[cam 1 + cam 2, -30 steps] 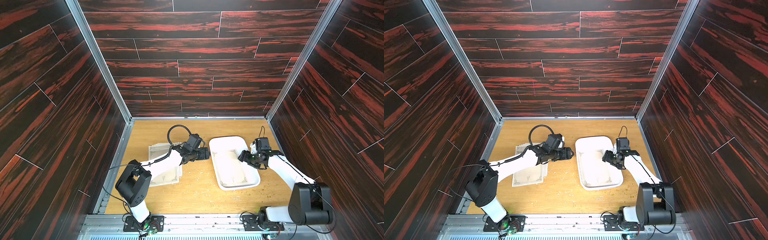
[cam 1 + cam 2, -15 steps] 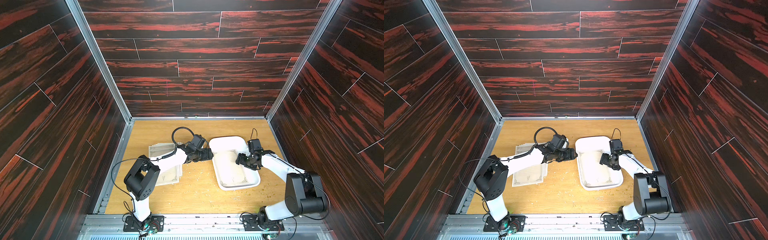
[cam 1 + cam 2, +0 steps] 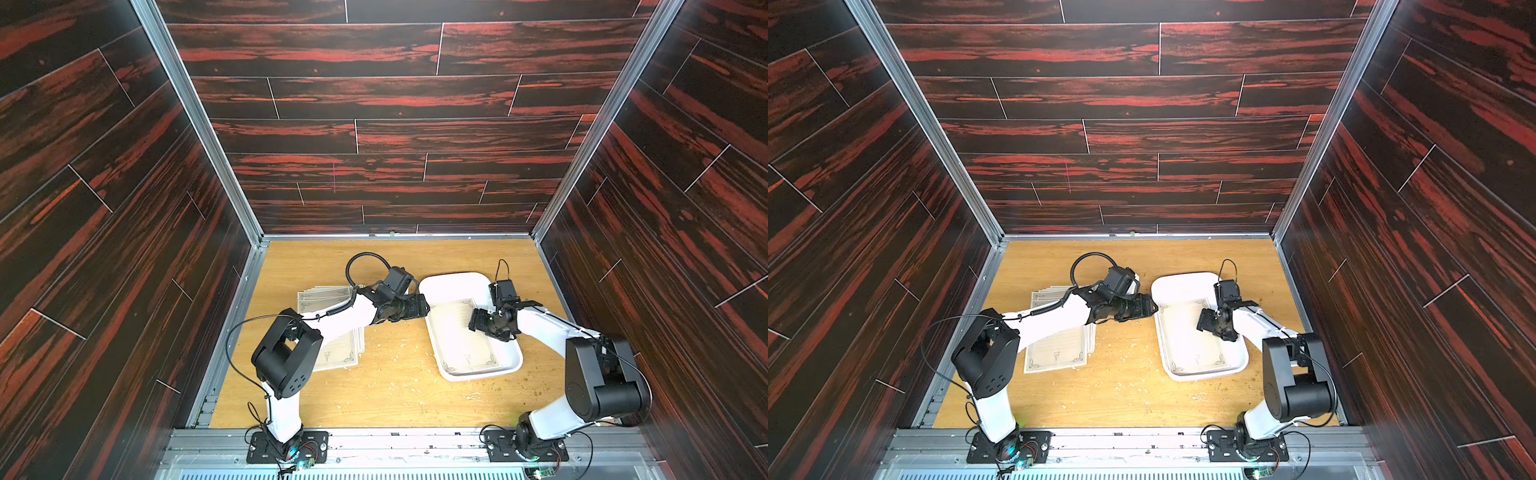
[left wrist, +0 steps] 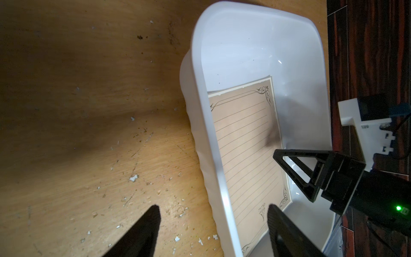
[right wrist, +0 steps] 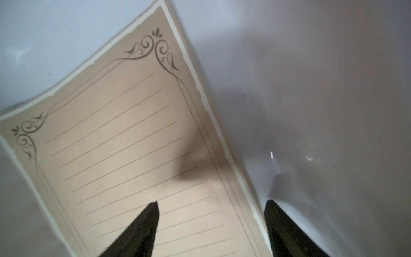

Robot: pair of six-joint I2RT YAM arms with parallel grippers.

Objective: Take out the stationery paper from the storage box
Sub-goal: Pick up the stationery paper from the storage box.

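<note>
Stationery paper (image 5: 124, 133) | in storage box (image 5: 333, 89) | right end effector (image 5: 212, 203) spread, straddling paper edge

Robotics test cell: a wooden tabletop (image 3: 386, 399) boxed in on three sides by dark red wood-look panels (image 3: 374, 124) set in aluminium posts (image 3: 195, 116). A left arm (image 3: 286, 361) and right arm (image 3: 602, 378) stand bolted to a metal rail (image 3: 395, 444) along the tabletop's near edge.
</note>
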